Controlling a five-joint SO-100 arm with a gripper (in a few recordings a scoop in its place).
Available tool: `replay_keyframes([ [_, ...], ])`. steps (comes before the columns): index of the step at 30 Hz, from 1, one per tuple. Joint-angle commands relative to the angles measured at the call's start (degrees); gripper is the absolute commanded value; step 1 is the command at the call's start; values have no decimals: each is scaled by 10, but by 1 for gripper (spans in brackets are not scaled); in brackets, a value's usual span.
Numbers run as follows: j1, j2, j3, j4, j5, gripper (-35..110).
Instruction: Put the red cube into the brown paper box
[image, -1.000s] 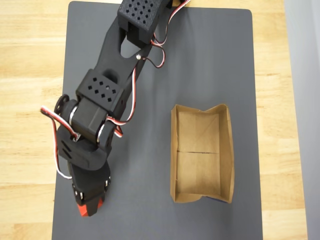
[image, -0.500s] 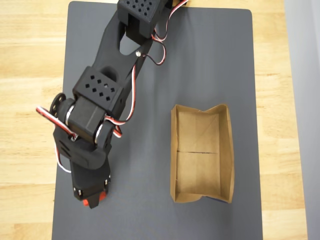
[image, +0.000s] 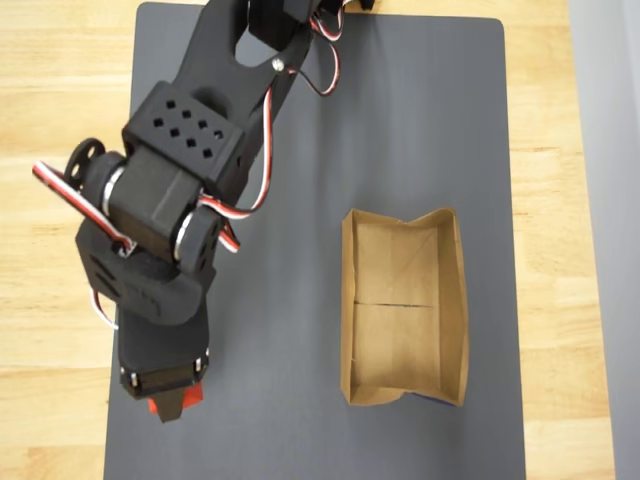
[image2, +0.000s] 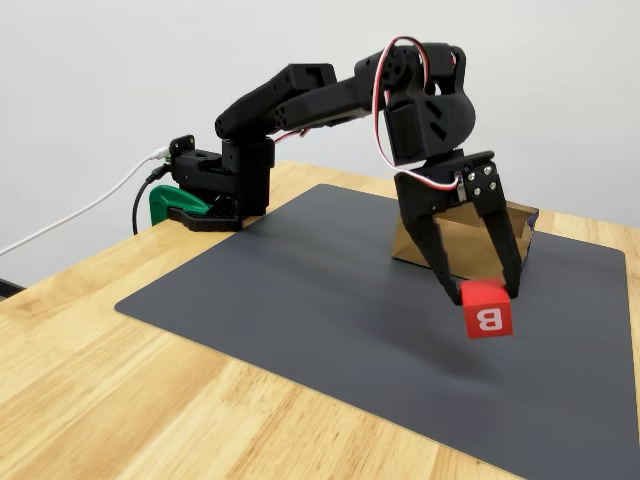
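Note:
The red cube (image2: 488, 318) has a white letter B on one face and hangs clear of the mat in the fixed view. My black gripper (image2: 483, 292) points down and is shut on the cube's upper part, one finger on each side. From overhead, the gripper (image: 165, 404) is at the mat's lower left and hides most of the cube (image: 152, 406), leaving slivers of red. The brown paper box (image: 347, 300) stands open and empty on the mat's right half, well right of the gripper. In the fixed view the box (image2: 462, 232) stands behind the fingers.
A dark grey mat (image: 420, 120) covers the wooden table (image: 60, 100). The arm's base with a green clamp (image2: 170, 205) sits at the table's far edge, with cables running off it. Bare mat lies between the gripper and the box.
The arm has risen toward the overhead camera and shifted slightly left, carrying the cube up. The gripper now hides more of the cube from above.

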Motion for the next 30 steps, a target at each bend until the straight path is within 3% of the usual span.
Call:
replay_keyframes([
  [1,-4,98,40,-13,24,3],
  [10,-55,306,294,-67,158,3],
  [20,-157,511,580,-121,189,3],
  [30,-278,606,815,-249,216,3],
])
